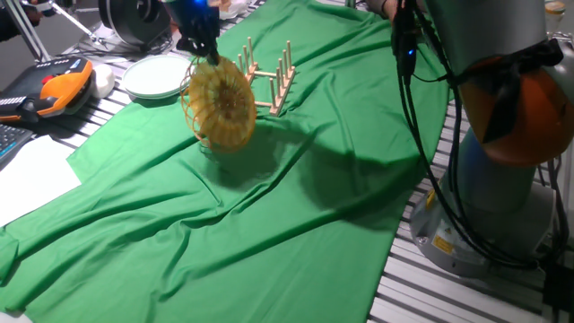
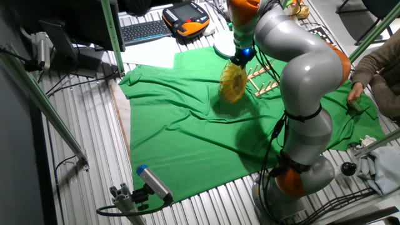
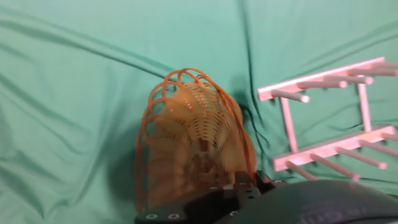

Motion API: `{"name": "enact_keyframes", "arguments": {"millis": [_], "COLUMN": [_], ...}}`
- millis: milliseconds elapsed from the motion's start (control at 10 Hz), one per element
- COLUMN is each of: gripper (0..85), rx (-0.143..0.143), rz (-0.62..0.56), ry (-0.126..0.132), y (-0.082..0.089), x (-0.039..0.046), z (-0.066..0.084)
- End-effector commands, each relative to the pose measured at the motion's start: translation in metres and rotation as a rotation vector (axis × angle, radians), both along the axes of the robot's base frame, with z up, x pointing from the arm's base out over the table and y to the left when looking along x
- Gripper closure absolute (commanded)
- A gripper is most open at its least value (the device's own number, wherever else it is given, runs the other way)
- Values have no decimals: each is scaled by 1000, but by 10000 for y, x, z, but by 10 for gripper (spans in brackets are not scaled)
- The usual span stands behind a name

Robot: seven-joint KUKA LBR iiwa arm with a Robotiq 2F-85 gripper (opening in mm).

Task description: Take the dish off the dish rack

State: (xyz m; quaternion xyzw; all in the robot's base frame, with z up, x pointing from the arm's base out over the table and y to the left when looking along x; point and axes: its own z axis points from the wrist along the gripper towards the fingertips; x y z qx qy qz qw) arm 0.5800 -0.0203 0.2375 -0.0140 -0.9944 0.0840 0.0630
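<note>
The dish (image 1: 219, 105) is a golden woven wicker bowl, held on edge in the air just left of the dish rack (image 1: 270, 77), clear of its pegs. My gripper (image 1: 209, 52) is shut on the bowl's top rim. In the other fixed view the dish (image 2: 233, 83) hangs below my gripper (image 2: 239, 60), beside the rack (image 2: 265, 80). In the hand view the dish (image 3: 193, 140) fills the middle, its rim pinched at my gripper (image 3: 233, 183); the empty wooden rack (image 3: 329, 121) lies to the right on the green cloth.
Stacked white plates (image 1: 155, 76) sit behind the dish at the cloth's far edge. An orange teach pendant (image 1: 56, 90) and a keyboard lie at the left. The green cloth (image 1: 269, 224) is wrinkled. The arm's base (image 1: 502, 170) stands at the right.
</note>
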Motion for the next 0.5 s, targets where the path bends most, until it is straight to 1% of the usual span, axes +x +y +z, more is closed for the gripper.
{"name": "enact_keyframes", "arguments": {"millis": [0, 100, 200, 300, 400], "gripper": [680, 340, 340, 170, 170], "rx": [-5, -10, 0, -1, -20], "rz": [-23, -53, -83, -104, -101], "ry": [-16, -46, -71, -79, -81], "y": [29, 70, 105, 120, 115], "x": [-13, -42, -56, -61, -50], "z": [-54, -135, -231, -286, -281]}}
